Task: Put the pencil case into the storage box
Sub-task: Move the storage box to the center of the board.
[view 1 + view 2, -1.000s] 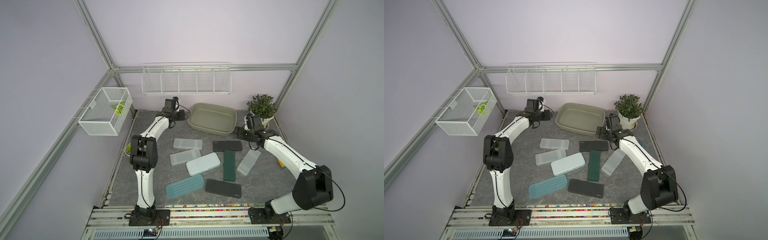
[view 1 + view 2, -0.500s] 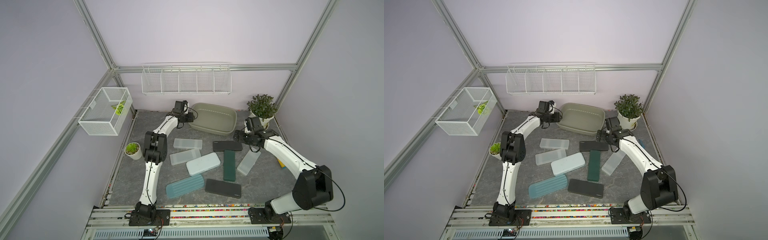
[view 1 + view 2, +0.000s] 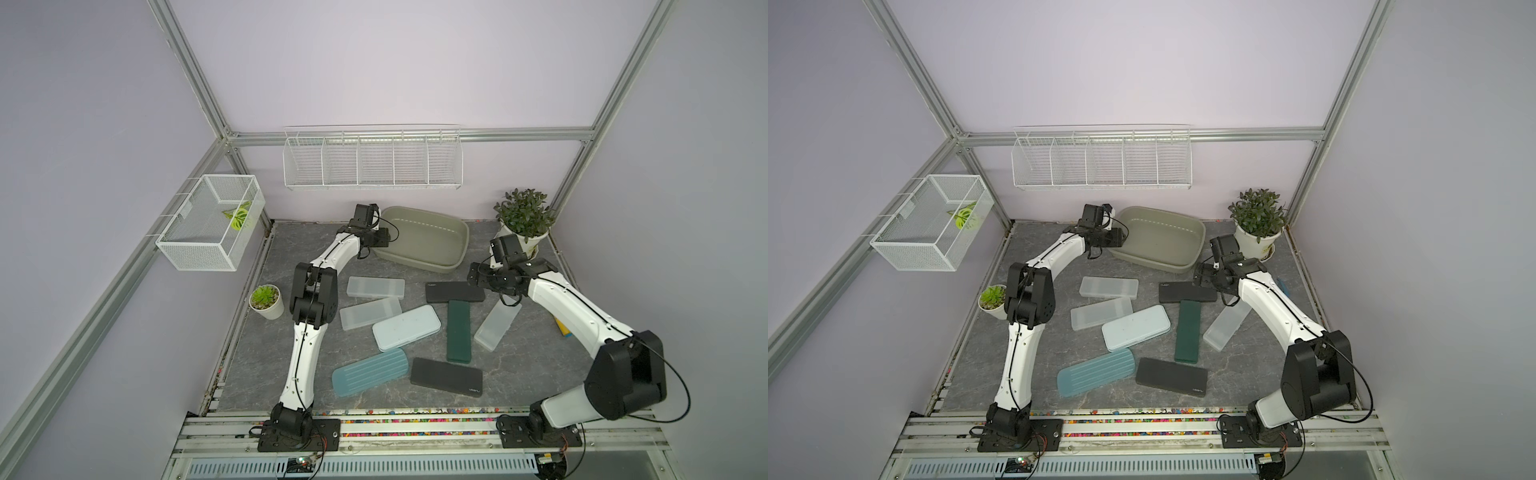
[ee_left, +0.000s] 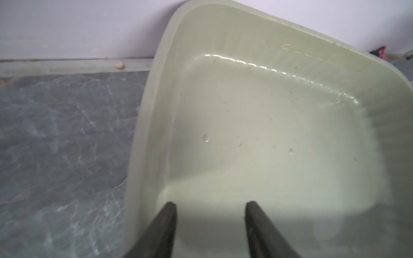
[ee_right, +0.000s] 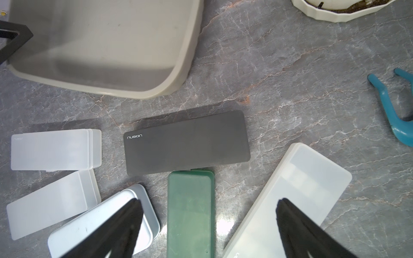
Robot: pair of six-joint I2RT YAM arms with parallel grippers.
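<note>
Target dark grey Nusign pencil case (image 5: 187, 143) lies outside, near empty storage box (image 3: 424, 239). Over its end, right gripper (image 5: 209, 201) spread wide, empty. At box corner, left gripper (image 4: 210, 204) parted, empty. Risk: green pencil case (image 5: 190, 212) abuts, perhaps underlaps, target; closing may snag it.

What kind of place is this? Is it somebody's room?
Probably a robot test booth in a lab, not a bedroom. Two robot arms are bolted to a metal rail, frame bars edge plain walls, and pencil cases lie spread by a storage box.
</note>
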